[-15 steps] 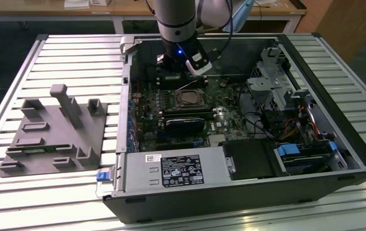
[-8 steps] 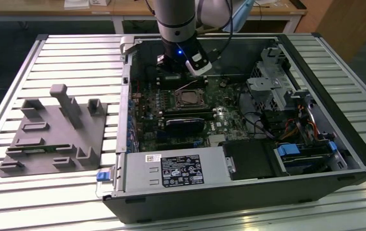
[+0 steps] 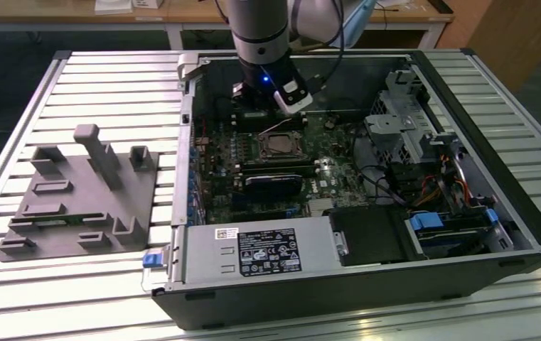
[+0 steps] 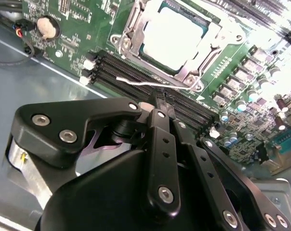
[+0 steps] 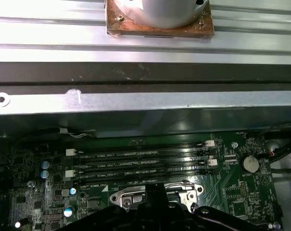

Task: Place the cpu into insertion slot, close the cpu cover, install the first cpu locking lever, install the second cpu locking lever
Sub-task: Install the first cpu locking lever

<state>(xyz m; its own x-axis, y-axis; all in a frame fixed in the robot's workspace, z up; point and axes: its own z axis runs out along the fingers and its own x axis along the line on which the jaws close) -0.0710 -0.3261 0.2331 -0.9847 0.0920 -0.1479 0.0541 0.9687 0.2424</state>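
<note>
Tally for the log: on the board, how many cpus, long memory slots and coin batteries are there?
cpu: 1
memory slots: 4
coin battery: 1
Total: 6

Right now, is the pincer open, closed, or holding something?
Pincer: closed, next to the thin wire lever; whether it grips the lever cannot be told.

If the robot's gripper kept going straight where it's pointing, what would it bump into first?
Probably the thin silver locking lever, which lies right ahead of the gripper in the second wrist view, over the long black slots. Depth is hard to judge.
</note>
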